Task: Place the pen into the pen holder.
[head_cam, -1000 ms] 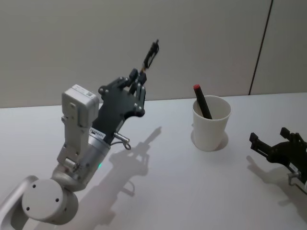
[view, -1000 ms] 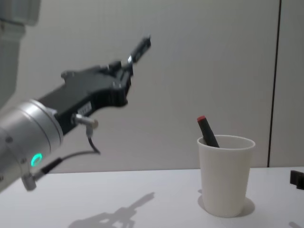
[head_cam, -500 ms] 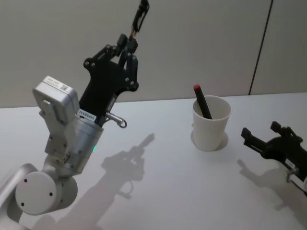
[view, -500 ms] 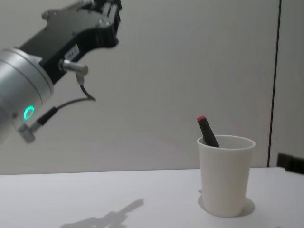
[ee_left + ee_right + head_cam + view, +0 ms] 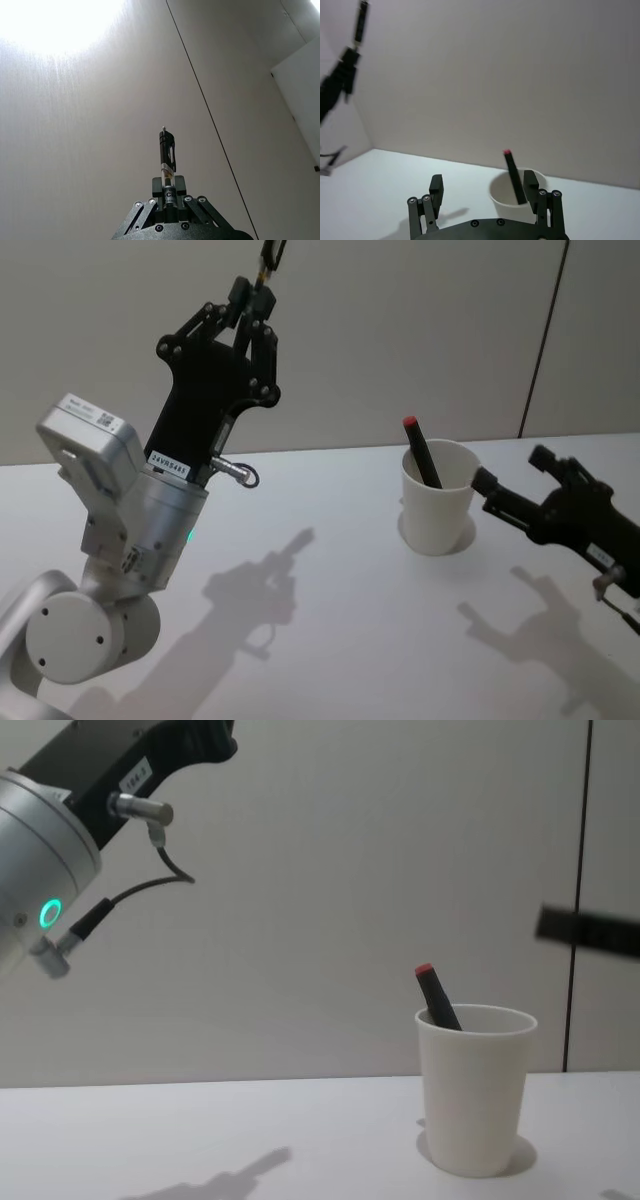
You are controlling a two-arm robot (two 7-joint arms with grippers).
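The left gripper (image 5: 255, 302) is clenched on the lower barrel of a black pen (image 5: 166, 160) and holds it pointing up and away, clip end uppermost. In the head view this grip sits at about 11 o'clock, high above the white table (image 5: 330, 640). The pen holder (image 5: 438, 502), a white paper cup, stands on the table at about 3 o'clock from the view's centre, well apart from the pen. A red-capped black marker (image 5: 421, 452) leans inside it. The right gripper (image 5: 483, 184), fingers spread and holding nothing, hovers just beside the cup at its 4 o'clock. Likely risks: the pen must be turned tip-down and carried far across, so a misjudged descent could strike the rolled rim or the leaning marker and tip the light cup. The two arms could also crowd each other near the cup. The left arm stands steeply up from its base joint at 8 o'clock, wrist bent upward. The right forearm enters from 4 o'clock, reaching toward the cup.
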